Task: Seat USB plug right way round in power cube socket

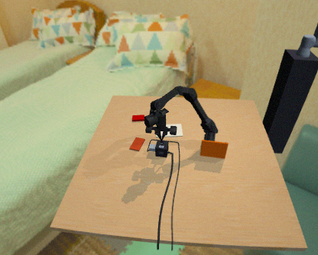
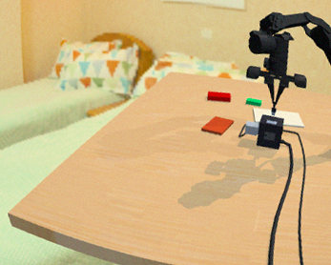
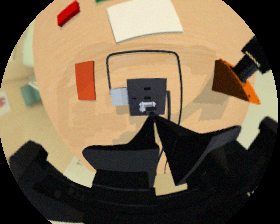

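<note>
The black power cube [image 1: 160,151] [image 2: 267,140] [image 3: 138,85] stands on the table, with small slots and a pale marking on its top. My gripper [image 1: 161,138] [image 2: 273,106] [image 3: 153,118] points down at the cube's top, shut on the USB plug [image 2: 273,111], a small dark piece at the fingertips. The fingers hide most of the plug, and I cannot tell whether its end is inside the socket or just above it. A light grey block [image 1: 152,146] [image 2: 252,128] [image 3: 119,96] sits against the cube's side.
A thin cable [image 1: 179,168] [image 3: 145,51] loops around the cube, and a thicker cable [image 1: 164,191] [image 2: 280,203] runs toward the table's front edge. Around them lie an orange-red tile [image 1: 137,143] [image 2: 218,126] [image 3: 85,80], a red block [image 1: 138,117] [image 2: 218,96], a green block [image 2: 253,101] and a white sheet [image 2: 289,119] [image 3: 145,21].
</note>
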Controlling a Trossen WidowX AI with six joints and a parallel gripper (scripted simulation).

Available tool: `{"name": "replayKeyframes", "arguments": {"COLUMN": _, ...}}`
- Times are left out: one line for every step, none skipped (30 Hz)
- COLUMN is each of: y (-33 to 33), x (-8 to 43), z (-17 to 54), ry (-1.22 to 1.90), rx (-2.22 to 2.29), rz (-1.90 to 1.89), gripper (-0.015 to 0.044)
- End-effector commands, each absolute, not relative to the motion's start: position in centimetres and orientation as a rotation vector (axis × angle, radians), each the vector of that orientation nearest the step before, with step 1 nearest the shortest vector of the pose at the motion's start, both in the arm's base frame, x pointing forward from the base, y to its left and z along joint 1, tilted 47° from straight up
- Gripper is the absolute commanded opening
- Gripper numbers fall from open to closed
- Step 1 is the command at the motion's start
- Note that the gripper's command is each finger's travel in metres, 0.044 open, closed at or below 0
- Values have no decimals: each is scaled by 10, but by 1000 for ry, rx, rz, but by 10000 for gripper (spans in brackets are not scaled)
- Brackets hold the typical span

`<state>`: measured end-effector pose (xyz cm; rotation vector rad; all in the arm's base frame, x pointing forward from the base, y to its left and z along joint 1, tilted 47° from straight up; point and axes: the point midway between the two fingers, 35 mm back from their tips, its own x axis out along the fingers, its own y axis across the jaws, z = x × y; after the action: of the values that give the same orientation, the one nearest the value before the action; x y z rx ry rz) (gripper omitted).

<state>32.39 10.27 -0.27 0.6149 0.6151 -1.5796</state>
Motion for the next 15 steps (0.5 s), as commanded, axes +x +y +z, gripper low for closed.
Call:
{"name": "replayKeyframes", "arguments": {"y": 102, "x": 324, "z": -4, "ry": 618, "rx": 622, "rz": -1582, "gripper": 0}}
{"name": "replayKeyframes", "arguments": {"y": 102, "x": 324, "z": -4, "ry": 618, "rx": 623, "rz": -1582, "gripper": 0}}
{"name": "replayKeyframes", "arguments": {"y": 102, "x": 324, "z": -4, "ry": 618, "rx": 623, "rz": -1582, "gripper": 0}}
{"name": "replayKeyframes", "arguments": {"y": 102, "x": 324, "z": -4, "ry": 618, "rx": 624, "rz": -1582, "gripper": 0}}
{"name": "replayKeyframes", "arguments": {"y": 102, "x": 324, "z": -4, "ry": 618, "rx": 625, "rz": -1582, "gripper": 0}}
{"name": "replayKeyframes", "arguments": {"y": 102, "x": 324, "z": -4, "ry": 618, "rx": 626, "rz": -1582, "gripper": 0}}
{"name": "replayKeyframes", "arguments": {"y": 102, "x": 324, "z": -4, "ry": 618, "rx": 626, "rz": -1582, "gripper": 0}}
{"name": "replayKeyframes", "arguments": {"y": 102, "x": 324, "z": -5, "ry": 618, "rx": 627, "rz": -1582, "gripper": 0}}
{"name": "replayKeyframes", "arguments": {"y": 102, "x": 324, "z": -5, "ry": 618, "rx": 628, "rz": -1583, "gripper": 0}}
{"name": "replayKeyframes", "arguments": {"y": 102, "x": 324, "z": -5, "ry": 618, "rx": 629, "rz": -1583, "gripper": 0}}
{"name": "replayKeyframes", "arguments": {"y": 102, "x": 324, "z": -5, "ry": 618, "rx": 629, "rz": -1583, "gripper": 0}}
{"name": "replayKeyframes", "arguments": {"y": 102, "x": 324, "z": -5, "ry": 618, "rx": 630, "rz": -1583, "gripper": 0}}
{"name": "replayKeyframes", "arguments": {"y": 102, "x": 324, "z": -5, "ry": 618, "rx": 631, "rz": -1583, "gripper": 0}}
{"name": "replayKeyframes", "arguments": {"y": 101, "x": 324, "z": -5, "ry": 618, "rx": 632, "rz": -1583, "gripper": 0}}
{"name": "replayKeyframes", "arguments": {"y": 101, "x": 324, "z": -5, "ry": 618, "rx": 633, "rz": -1583, "gripper": 0}}
